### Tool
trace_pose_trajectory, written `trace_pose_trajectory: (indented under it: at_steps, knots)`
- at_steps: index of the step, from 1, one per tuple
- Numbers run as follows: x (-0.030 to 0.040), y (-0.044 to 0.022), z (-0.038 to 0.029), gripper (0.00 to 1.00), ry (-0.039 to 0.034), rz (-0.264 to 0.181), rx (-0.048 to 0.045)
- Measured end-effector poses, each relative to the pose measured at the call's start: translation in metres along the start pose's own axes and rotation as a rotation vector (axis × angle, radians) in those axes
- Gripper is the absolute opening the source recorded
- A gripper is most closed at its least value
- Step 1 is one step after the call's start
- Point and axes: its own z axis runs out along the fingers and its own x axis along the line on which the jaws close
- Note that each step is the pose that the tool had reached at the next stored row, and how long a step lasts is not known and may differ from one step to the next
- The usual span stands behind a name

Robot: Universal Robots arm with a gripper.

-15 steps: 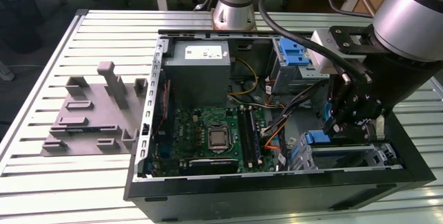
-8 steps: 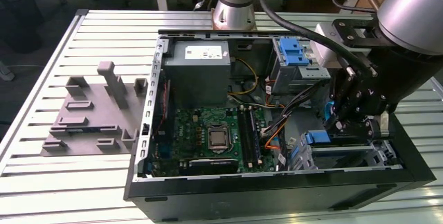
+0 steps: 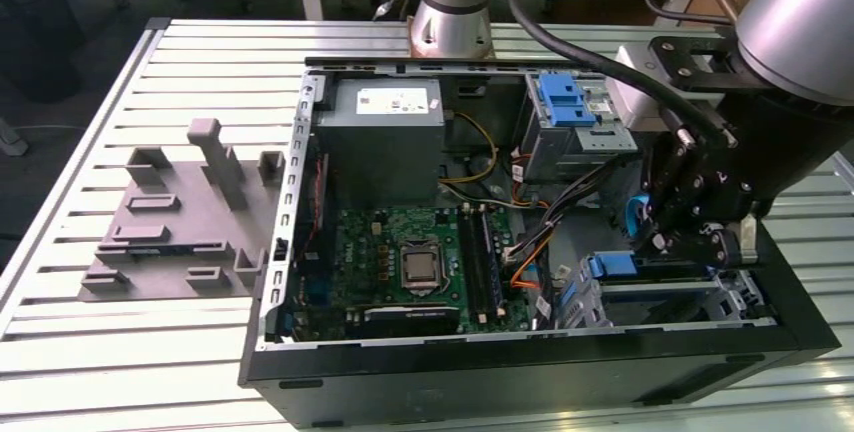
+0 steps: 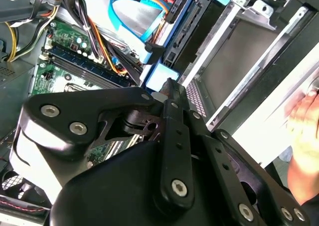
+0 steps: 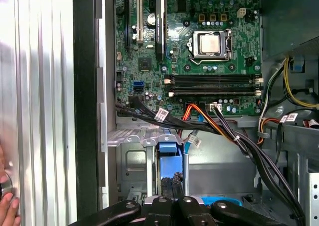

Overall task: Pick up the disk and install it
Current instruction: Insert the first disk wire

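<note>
The disk point(image 4: 182, 35) stands on edge in the drive cage at the case's front corner, and its blue frame point(image 5: 168, 148) shows between the cage's metal rails. In the exterior view its blue end point(image 3: 614, 265) sits at the near right of the case. My gripper point(image 4: 169, 85) is shut, fingers pressed together with nothing between them. The tips rest at the pale blue end of the disk's frame point(image 4: 159, 76). In the first wrist view my gripper point(image 5: 173, 180) hangs right over that slot. In the exterior view my gripper point(image 3: 678, 244) is low over the cage.
The open computer case point(image 3: 287, 202) lies on a slatted metal table point(image 3: 160, 352). The motherboard point(image 5: 199, 46) and bundles of cables point(image 5: 219, 128) crowd the space beside the cage. A person's hand point(image 4: 305, 131) rests outside the case wall. A grey fixture point(image 3: 180, 217) sits at the exterior view's left.
</note>
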Motion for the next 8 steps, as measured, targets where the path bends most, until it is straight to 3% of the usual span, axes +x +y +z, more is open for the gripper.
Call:
trace_pose_trajectory:
  at_steps: [8]
  knots:
    - [-0.0002,-0.0032,0.0000,0.11,0.0001,0.000,0.0000]
